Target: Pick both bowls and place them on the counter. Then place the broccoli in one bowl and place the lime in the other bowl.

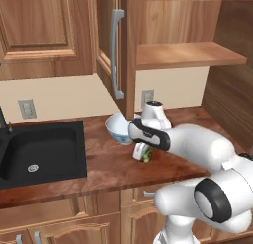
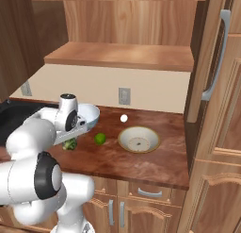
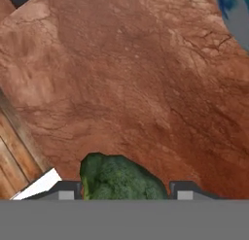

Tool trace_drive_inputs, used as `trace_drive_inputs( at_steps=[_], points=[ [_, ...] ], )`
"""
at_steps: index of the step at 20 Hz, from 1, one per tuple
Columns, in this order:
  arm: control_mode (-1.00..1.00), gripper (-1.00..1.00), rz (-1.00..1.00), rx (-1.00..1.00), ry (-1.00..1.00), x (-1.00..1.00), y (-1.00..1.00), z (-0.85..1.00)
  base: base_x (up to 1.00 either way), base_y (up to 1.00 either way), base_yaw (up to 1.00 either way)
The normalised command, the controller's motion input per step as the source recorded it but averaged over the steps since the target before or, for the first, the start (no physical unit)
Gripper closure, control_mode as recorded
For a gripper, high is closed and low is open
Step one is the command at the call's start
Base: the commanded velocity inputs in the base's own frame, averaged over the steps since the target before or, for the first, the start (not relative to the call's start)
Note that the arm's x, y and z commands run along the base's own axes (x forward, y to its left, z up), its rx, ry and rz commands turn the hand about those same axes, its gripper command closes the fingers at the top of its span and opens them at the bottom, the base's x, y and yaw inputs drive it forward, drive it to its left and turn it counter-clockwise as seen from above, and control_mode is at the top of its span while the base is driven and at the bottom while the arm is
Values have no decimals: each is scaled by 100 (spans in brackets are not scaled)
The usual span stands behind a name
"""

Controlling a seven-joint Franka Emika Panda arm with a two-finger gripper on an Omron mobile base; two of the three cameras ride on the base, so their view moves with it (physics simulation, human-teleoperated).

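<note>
My gripper (image 1: 142, 153) reaches down to the reddish-brown counter (image 1: 106, 165) and stands open, a finger on each side of the broccoli (image 3: 121, 180). The dark bumpy floret (image 2: 70, 144) sits low between the fingertips (image 3: 68, 189), on or just above the wood. Just behind it on the counter is the deep white-and-blue bowl (image 1: 117, 128), whose edge (image 3: 237, 13) shows in the hand view. The lime (image 2: 100, 138) lies to the right of the broccoli. Further right stands the shallow beige bowl (image 2: 138, 139), with nothing in it.
A small white sphere (image 2: 124, 118) lies behind the lime near the wall. The black sink (image 1: 39, 149) is set into the counter to the left. An open cabinet door with a grey handle (image 1: 116, 53) hangs above the bowl beside a bare shelf (image 1: 188, 55).
</note>
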Motion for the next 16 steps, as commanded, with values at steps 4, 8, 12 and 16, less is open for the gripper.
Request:
trace_drive_inputs(
  at_steps=[4, 8, 12, 16],
  points=[
    [-100, 100, 1, 2, 0, -8, -21, 58, 0, 0, 0],
    [-100, 100, 0, 3, 0, -5, -21, 59, 0, 0, 0],
    [-100, 100, 0, 2, 0, -1, -20, 60, 0, 0, 0],
    [-100, 100, 0, 2, 0, 0, -17, 51, 0, 0, 0]
  ],
)
